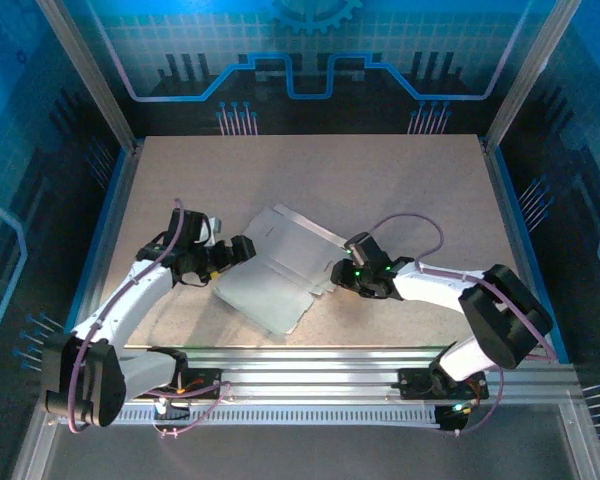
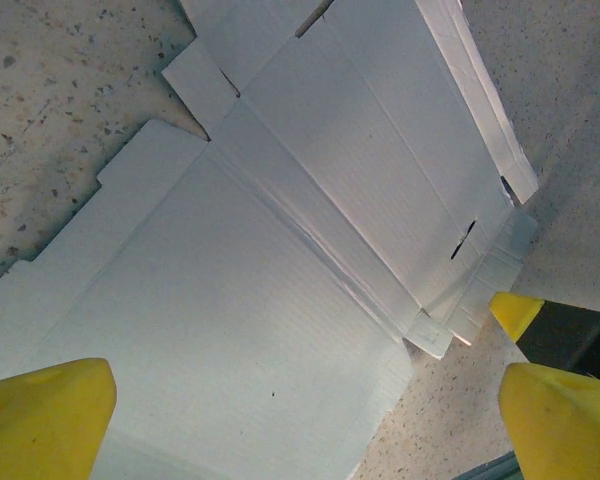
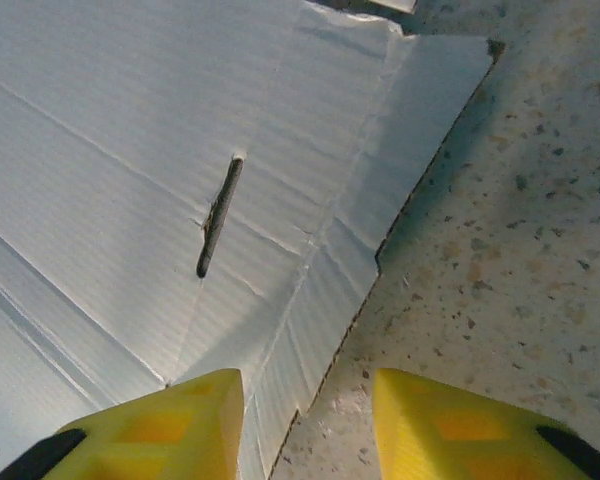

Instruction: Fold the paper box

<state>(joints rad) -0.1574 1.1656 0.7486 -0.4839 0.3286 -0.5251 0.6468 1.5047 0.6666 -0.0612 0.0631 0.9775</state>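
Note:
The paper box (image 1: 275, 272) lies unfolded and flat on the table, pale whitish side up, between the two arms. My left gripper (image 1: 243, 250) is at its left edge, jaws wide open. In the left wrist view its yellow fingers (image 2: 50, 415) stand far apart over a large panel of the paper box (image 2: 280, 250). My right gripper (image 1: 338, 272) is at the box's right edge. In the right wrist view the jaws (image 3: 308, 425) stand narrowly apart astride the side flap's edge (image 3: 350, 290), the left finger over cardboard and the right over bare table. A slot (image 3: 218, 215) is cut just ahead.
The speckled beige table (image 1: 410, 180) has free room behind and to the right of the box. An aluminium rail (image 1: 310, 370) runs along the near edge with the arm bases. Blue walls and metal posts enclose the sides and back.

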